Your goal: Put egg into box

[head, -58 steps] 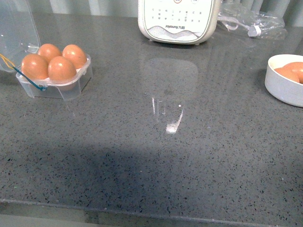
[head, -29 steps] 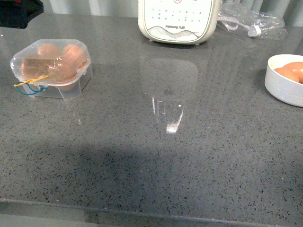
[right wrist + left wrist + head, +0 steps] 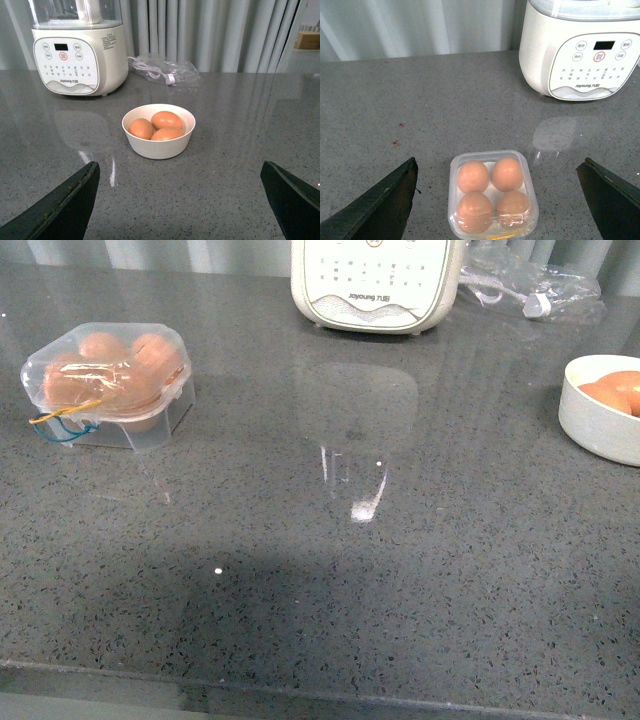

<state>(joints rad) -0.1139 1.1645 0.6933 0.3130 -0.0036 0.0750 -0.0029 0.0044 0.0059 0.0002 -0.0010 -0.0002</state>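
Front view: the grey speckled countertop (image 3: 330, 570) lay bare through its centre and toward its near edge at 6 o'clock, with objects only along its margins. The box (image 3: 108, 385) sat at about 10 o'clock, near the left edge, its clear lid shut over four brown eggs (image 3: 490, 194), with the yellow and blue loops (image 3: 62, 422) hanging at its front corner. A white appliance (image 3: 377, 282) stood at 12 o'clock, a crumpled plastic bag (image 3: 535, 285) lay at 1 o'clock, and a white bowl (image 3: 598, 420) holding three eggs (image 3: 156, 127) sat at 3 o'clock, cut by the right edge. Left wrist view: the left gripper (image 3: 500, 200) was spread wide above the box, touching nothing. Right wrist view: the right gripper (image 3: 177, 200) was equally wide and empty, well short of the bowl.
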